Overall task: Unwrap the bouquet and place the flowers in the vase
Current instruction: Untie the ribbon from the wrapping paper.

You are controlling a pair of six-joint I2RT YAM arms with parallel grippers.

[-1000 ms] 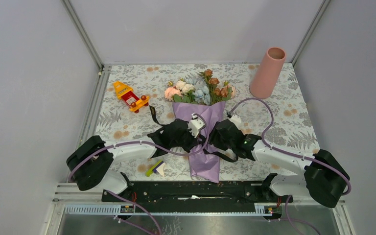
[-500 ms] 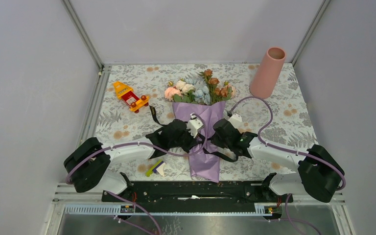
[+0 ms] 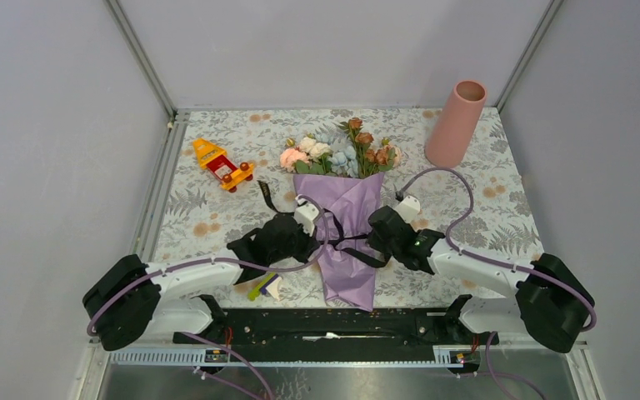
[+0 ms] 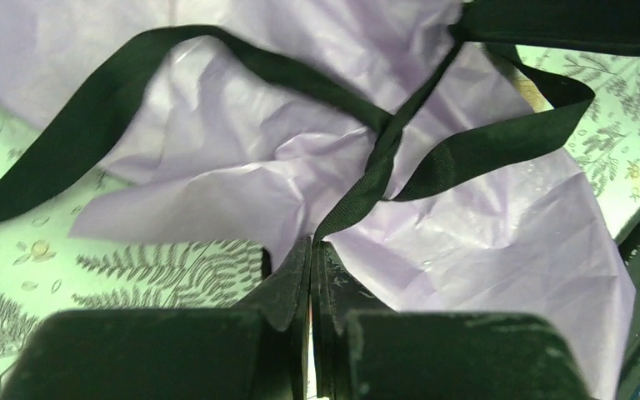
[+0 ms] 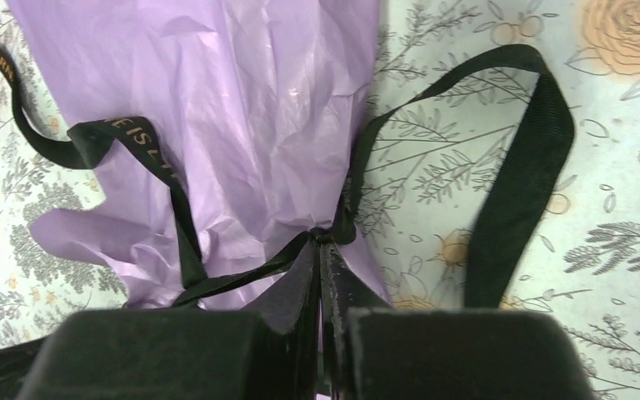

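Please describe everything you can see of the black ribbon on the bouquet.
The black ribbon is a flat woven band with gold lettering, tied across the crinkled purple paper of the lying bouquet. Its loops and tails lie loose on the tablecloth. The left end effector and right end effector each pinch a strand.

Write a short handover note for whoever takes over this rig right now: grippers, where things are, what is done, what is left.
Grippers: left gripper shut on a strand of the black ribbon; right gripper shut on the ribbon from the other side.
Things: bouquet lies between the arms, flowers pointing away; vase upright at the far right.
Done: ribbon gripped on both sides.
Left: pull the ribbon free, open the paper, put the flowers in the vase.
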